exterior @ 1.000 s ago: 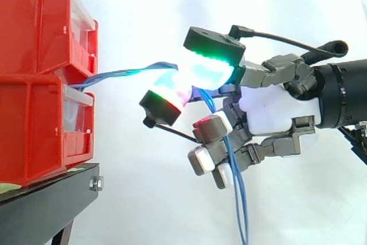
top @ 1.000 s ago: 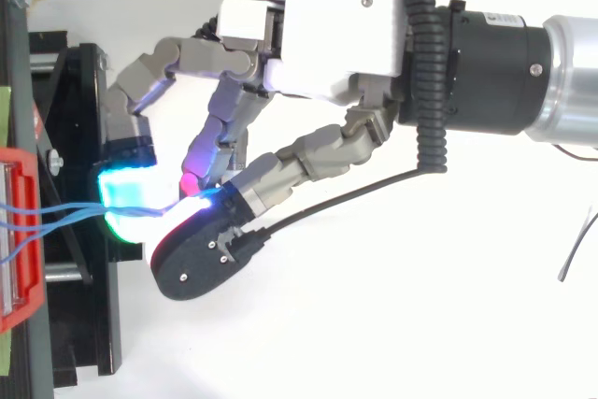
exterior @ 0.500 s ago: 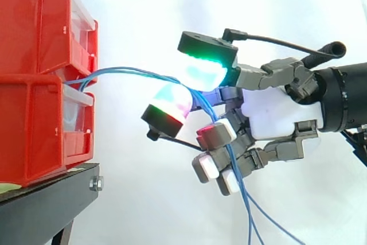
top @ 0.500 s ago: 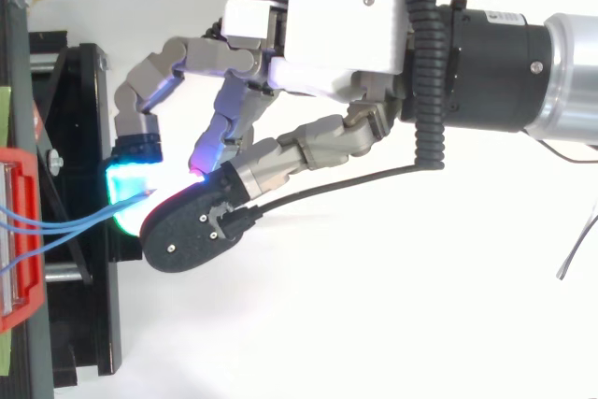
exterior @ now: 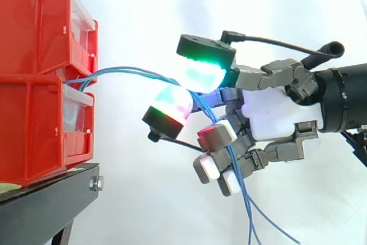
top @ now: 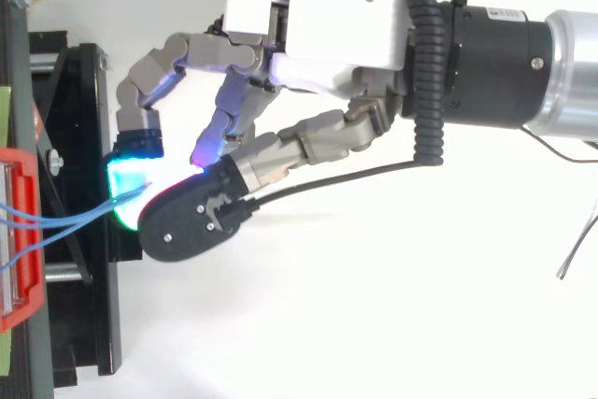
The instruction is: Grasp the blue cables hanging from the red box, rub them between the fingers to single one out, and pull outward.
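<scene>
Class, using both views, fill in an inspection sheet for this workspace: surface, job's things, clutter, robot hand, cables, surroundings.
Surface: black stand carrying two stacked red bins.
Job's things: blue cables come out between the bins.
Clutter: nothing seen.
Grippers: robot hand, fingers curled, two glowing pads pinching the blue cables.
Cables: the blue ones arch slack from the bins to the pads, then hang down below the hand.
Surroundings: white curtain behind.

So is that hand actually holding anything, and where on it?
Yes, the hand pinches the blue cables between glowing fingertips, partway along, out from the red box.
</scene>
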Robot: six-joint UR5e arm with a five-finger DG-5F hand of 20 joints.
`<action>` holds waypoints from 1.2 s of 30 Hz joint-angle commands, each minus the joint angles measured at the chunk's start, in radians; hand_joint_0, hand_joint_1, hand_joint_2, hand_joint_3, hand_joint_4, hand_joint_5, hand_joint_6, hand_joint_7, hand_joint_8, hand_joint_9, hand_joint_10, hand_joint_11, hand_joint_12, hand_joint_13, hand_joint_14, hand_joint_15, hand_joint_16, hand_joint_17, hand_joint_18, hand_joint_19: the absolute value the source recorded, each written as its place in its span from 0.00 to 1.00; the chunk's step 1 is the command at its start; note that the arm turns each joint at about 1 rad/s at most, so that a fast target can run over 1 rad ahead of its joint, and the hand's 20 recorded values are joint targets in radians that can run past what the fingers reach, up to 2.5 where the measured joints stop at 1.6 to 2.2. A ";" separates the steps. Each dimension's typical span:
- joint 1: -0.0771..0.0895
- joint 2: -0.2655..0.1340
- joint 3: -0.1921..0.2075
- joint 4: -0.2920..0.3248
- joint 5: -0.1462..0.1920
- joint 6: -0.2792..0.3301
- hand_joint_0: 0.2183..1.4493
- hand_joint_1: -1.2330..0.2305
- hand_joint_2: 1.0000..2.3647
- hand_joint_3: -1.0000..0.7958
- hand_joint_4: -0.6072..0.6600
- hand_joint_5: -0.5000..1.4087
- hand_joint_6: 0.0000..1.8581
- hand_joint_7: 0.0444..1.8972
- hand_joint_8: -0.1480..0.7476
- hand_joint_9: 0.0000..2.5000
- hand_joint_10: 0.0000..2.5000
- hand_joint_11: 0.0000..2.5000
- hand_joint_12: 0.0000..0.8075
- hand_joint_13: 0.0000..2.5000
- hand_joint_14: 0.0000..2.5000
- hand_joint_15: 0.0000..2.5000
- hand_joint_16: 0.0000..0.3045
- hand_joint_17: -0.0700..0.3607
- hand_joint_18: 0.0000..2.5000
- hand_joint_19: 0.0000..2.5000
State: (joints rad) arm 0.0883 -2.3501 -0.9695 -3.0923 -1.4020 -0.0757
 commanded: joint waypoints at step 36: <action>-0.007 0.000 0.034 -0.051 -0.009 0.031 0.31 0.41 0.01 0.42 0.52 0.19 0.48 0.52 0.54 0.51 0.01 0.41 0.52 0.42 0.01 0.28 0.19 0.46 0.36 0.32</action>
State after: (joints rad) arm 0.0823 -2.3500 -0.9408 -3.1403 -1.4093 -0.0445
